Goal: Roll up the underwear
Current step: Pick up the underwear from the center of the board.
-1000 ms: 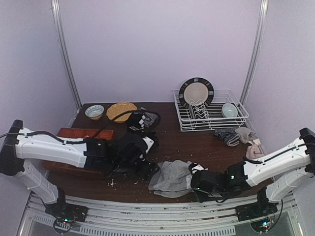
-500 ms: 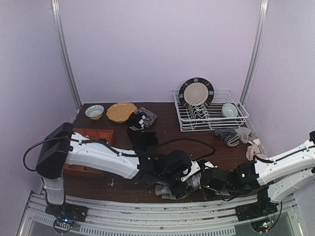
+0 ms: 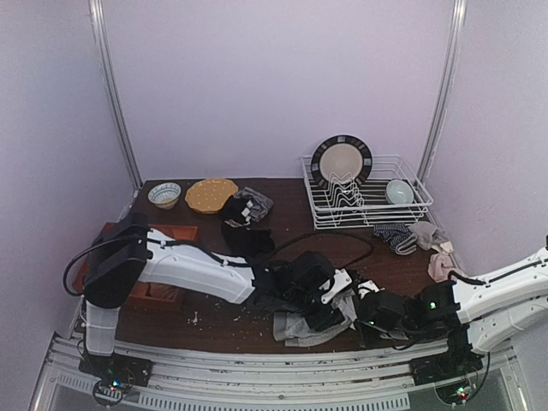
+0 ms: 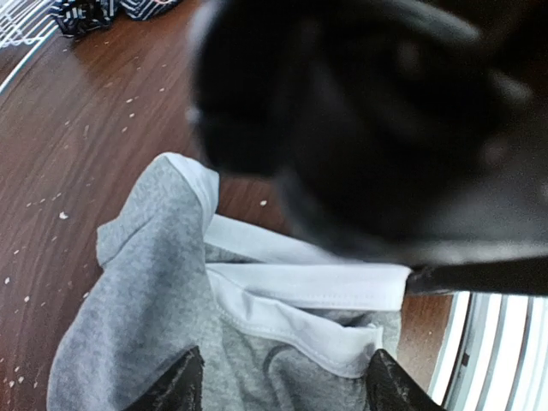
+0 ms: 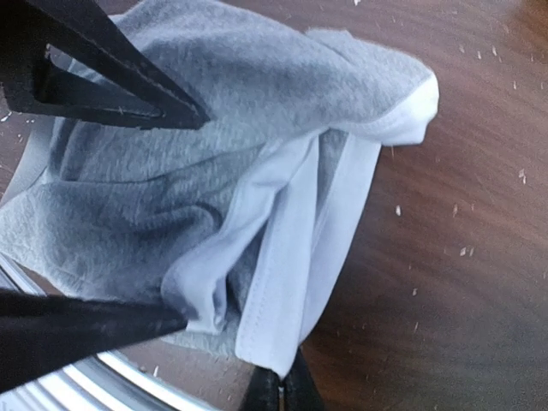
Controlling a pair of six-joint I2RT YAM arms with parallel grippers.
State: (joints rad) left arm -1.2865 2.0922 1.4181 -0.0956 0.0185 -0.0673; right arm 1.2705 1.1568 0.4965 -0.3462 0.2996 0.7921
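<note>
— Where the counter [image 3: 288, 214] runs out at its near edge, is that the grey underwear [image 3: 295, 327]?
— Yes, crumpled, right of centre, with its white waistband [image 5: 291, 248] toward the right arm.
— And the left pincer [image 4: 284, 384]?
— Jaws apart, tips down on the grey cloth.
— The right pincer [image 5: 278, 390]?
— Closed tight, pinching the waistband's edge. Black underwear [image 3: 248, 241] lies farther back, well apart.
</note>
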